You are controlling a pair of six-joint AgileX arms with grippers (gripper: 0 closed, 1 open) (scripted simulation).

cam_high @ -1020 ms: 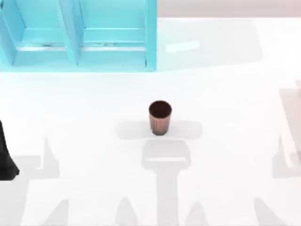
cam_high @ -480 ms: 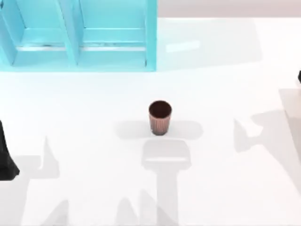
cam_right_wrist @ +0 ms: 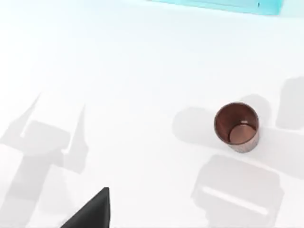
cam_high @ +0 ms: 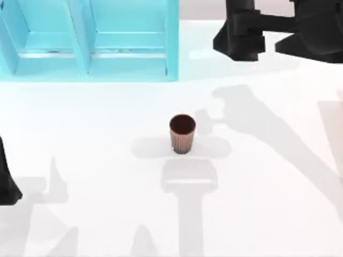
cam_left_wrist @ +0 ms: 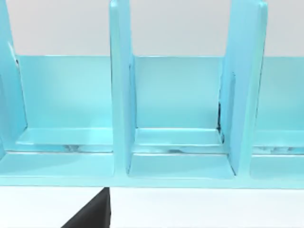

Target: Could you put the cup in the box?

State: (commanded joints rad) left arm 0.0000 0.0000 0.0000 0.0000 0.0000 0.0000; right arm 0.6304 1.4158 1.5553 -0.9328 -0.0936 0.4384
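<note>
top: right arm now reaches in over the far right of the table – a second ago it was out of sight; cup upright mid-table, unmoved, well apart from the blue box; left arm parked at left edge | left wrist: box compartments seen close, open-fronted | right wrist: cup's dark inside from above, free-standing – finger spread of either gripper cannot be told

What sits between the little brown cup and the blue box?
Nothing: in the top view, bare white table separates the cup from the box.
</note>
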